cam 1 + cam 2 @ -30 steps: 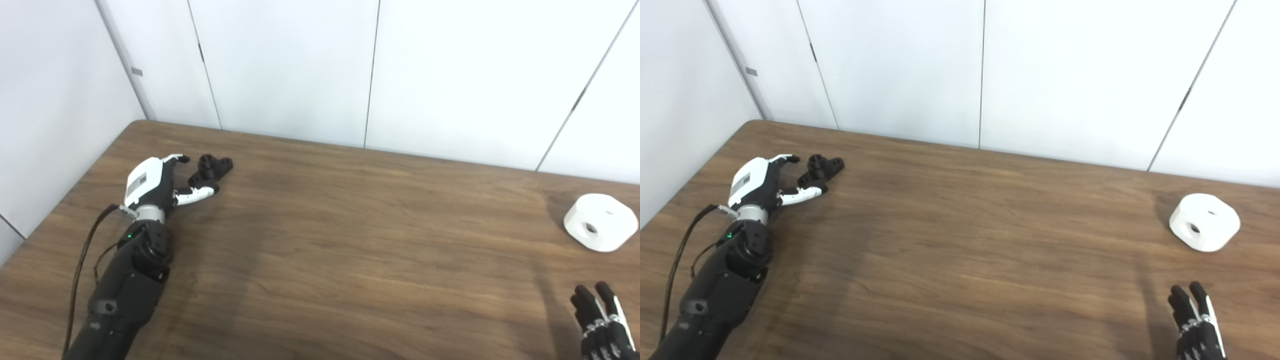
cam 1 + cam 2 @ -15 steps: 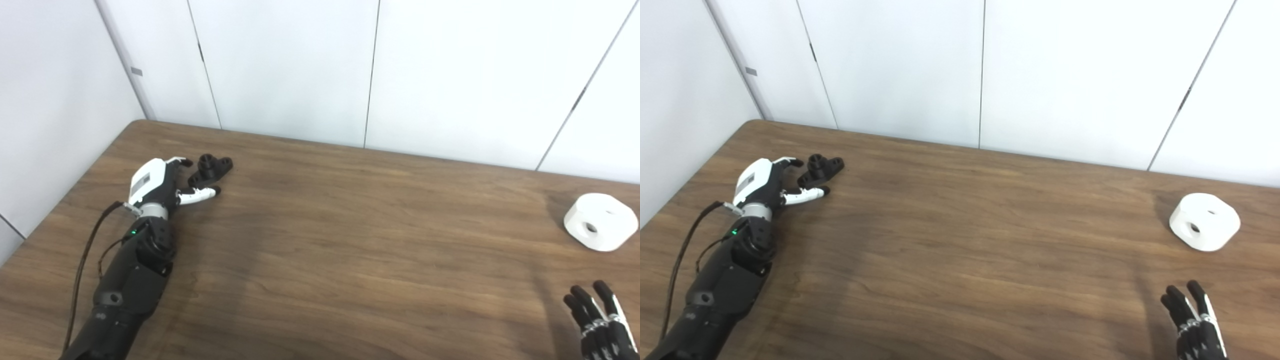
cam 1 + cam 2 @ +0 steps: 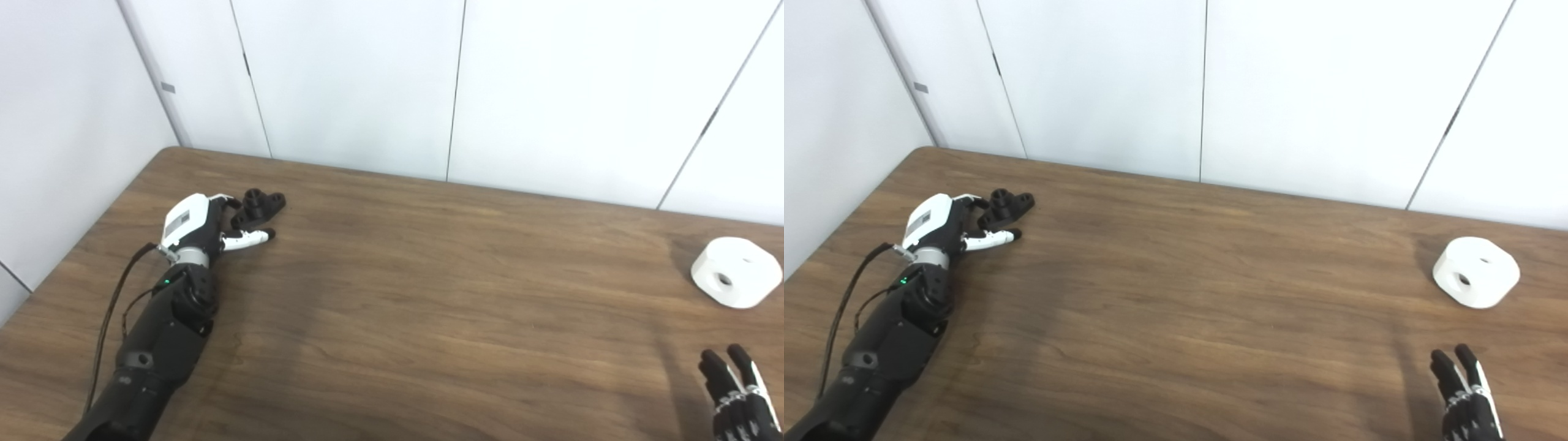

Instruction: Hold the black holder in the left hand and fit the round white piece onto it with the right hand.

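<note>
- Currently your left robot hand (image 3: 205,223) is bracketing the black holder (image 3: 258,206), fingers apart, holding nothing; close squarely before lifting.
- Your right robot hand (image 3: 1467,398) is waiting spread-fingered near the round white piece (image 3: 1476,272).

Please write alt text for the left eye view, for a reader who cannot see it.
The robot's left hand, fingers apart, reaches around a small black holder lying on a brown wooden table. Far to the right lies a round white piece, with the open right hand nearer the camera, apart from it.
</note>
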`<action>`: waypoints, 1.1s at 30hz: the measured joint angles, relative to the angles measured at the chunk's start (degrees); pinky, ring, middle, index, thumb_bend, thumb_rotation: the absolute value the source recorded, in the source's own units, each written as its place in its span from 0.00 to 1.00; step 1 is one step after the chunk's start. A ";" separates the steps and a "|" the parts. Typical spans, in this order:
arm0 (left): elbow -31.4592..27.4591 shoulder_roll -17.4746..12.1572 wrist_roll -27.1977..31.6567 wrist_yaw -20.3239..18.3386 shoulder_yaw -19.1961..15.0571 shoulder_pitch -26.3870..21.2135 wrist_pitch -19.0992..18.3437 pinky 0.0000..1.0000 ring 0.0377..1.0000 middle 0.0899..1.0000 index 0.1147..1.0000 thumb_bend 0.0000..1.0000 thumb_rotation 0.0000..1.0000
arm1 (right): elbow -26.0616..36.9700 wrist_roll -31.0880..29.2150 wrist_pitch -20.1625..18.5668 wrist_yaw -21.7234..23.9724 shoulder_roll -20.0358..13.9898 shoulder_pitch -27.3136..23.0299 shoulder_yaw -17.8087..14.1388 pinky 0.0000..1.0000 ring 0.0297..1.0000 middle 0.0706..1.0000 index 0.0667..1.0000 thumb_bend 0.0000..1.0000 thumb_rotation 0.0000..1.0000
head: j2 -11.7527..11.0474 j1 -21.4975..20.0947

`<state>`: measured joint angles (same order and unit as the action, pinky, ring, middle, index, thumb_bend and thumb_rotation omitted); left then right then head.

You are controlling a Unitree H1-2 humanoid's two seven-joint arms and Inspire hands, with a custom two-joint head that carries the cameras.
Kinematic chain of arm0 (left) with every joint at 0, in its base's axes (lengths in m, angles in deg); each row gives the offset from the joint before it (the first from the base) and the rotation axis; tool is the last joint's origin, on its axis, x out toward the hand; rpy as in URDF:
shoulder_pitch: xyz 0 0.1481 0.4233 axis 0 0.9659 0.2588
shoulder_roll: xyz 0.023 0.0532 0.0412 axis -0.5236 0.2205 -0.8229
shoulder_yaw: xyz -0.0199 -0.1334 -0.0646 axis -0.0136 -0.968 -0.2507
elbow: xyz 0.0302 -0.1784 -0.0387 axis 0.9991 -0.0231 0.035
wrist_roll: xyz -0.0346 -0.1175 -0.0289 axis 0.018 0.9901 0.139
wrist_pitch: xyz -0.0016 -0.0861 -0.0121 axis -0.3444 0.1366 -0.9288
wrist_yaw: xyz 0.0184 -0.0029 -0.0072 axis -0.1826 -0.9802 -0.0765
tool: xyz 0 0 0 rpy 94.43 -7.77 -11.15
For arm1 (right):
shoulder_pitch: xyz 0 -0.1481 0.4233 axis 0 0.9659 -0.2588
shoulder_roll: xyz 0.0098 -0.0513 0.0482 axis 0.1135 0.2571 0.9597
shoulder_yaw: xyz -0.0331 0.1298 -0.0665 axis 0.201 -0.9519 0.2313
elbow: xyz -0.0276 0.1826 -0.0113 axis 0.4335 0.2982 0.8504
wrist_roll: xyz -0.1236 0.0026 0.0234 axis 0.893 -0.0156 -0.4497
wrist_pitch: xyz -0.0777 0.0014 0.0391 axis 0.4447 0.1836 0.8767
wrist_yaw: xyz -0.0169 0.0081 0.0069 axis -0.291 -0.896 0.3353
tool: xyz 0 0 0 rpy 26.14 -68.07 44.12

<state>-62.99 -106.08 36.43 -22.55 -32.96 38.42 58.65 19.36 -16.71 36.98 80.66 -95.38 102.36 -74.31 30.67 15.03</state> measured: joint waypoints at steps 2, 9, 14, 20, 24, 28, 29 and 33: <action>0.10 -0.16 -0.01 -0.01 0.22 -0.17 -0.03 1.00 0.96 0.88 0.73 0.79 0.34 | 0.01 -0.05 -0.03 0.00 0.00 0.01 -0.01 1.00 0.93 0.90 0.95 0.71 0.96 | 0.00 0.00; 0.16 -0.64 -0.33 0.11 1.19 -0.22 -0.11 1.00 0.96 0.88 0.71 0.78 0.34 | 0.03 -0.33 -0.12 0.04 0.00 0.05 -0.04 0.99 0.93 0.89 0.95 0.70 0.95 | 0.18 -0.18; 0.35 -1.04 -0.41 0.17 1.77 -0.42 -0.13 1.00 0.96 0.87 0.68 0.75 0.33 | 0.05 -0.36 -0.12 0.01 0.00 0.07 -0.05 0.97 0.93 0.88 0.94 0.71 0.95 | 0.44 -0.53; 1.38 -1.32 -0.49 0.93 2.49 -0.90 0.11 0.99 0.95 0.87 0.68 0.74 0.33 | 0.22 0.10 -0.60 0.00 0.01 0.10 -0.03 0.97 0.93 0.90 0.94 0.70 0.95 | 0.35 -0.53; 1.98 -1.32 -0.49 1.57 2.70 -1.22 0.19 0.98 0.94 0.87 0.68 0.74 0.32 | 0.22 0.10 -0.61 0.01 0.01 0.12 -0.03 0.99 0.94 0.90 0.95 0.69 0.95 | 0.44 -0.62; 2.36 -1.31 -0.41 2.06 2.66 -1.28 0.34 0.98 0.93 0.86 0.65 0.73 0.28 | 0.25 0.13 -0.62 0.00 0.01 0.13 -0.03 1.00 0.95 0.90 0.96 0.69 0.96 | 0.44 -0.62; 2.36 -1.29 -0.31 2.22 2.59 -1.28 0.35 0.98 0.93 0.85 0.63 0.72 0.26 | 0.25 0.12 -0.63 0.00 0.01 0.13 -0.03 1.00 0.95 0.90 0.96 0.68 0.96 | 0.44 -0.53; 2.37 -0.77 0.76 3.17 1.26 -1.28 0.87 1.00 0.93 0.83 0.45 0.54 0.08 | 0.28 0.14 -0.69 0.00 0.01 0.15 -0.04 1.00 0.95 0.90 0.96 0.69 0.96 | 0.44 -0.44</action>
<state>-60.62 -106.85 37.19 -19.38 -31.70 37.14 59.52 19.63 -16.57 36.29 80.66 -95.37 102.51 -74.34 31.11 14.59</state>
